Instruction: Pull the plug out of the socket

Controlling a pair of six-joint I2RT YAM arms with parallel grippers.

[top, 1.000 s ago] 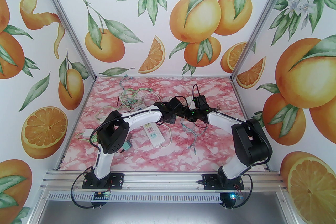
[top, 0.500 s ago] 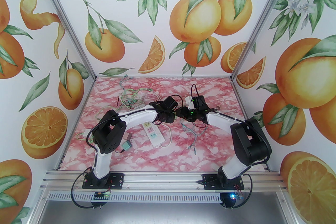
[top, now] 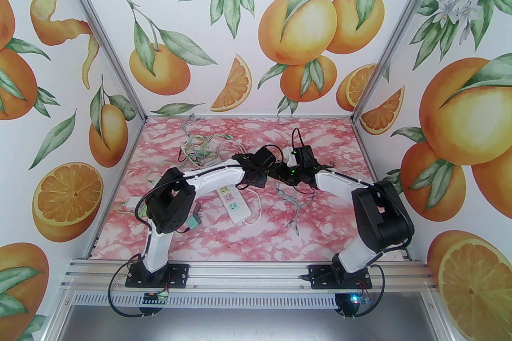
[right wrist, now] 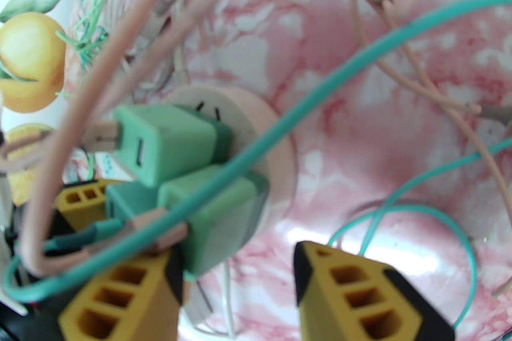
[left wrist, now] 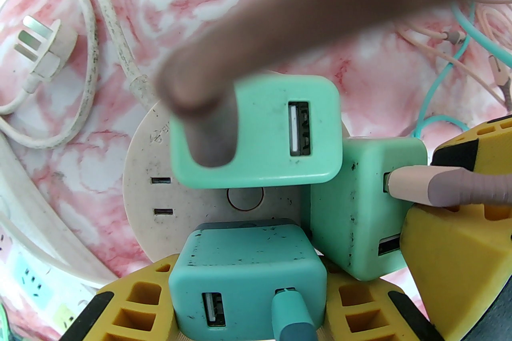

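Observation:
A round white socket (left wrist: 160,155) lies on the pink marble table and carries three green plugs. My left gripper (left wrist: 248,275) comes from above and is shut on the nearest teal plug (left wrist: 240,259), one yellow finger on each side. A second plug (left wrist: 256,135) stands behind it and a third plug (left wrist: 360,203) holds a pink USB connector (left wrist: 412,183). My right gripper (right wrist: 240,251) reaches in from the right. Its left finger lies against that third plug (right wrist: 216,211), its right finger stands clear of the socket (right wrist: 276,155). In the top view both grippers (top: 272,171) meet mid-table.
Pink and teal cables (right wrist: 320,91) loop over the socket and between the arms. A white power strip (top: 232,205) and a loose white three-pin plug (left wrist: 40,47) lie left of the socket. A spare teal adapter (top: 195,221) sits beside the left arm's elbow. More tangled cables (top: 200,147) lie toward the back.
Half a second ago the left arm had shifted a little to the left; it is now back to the right. The right arm has hardly moved.

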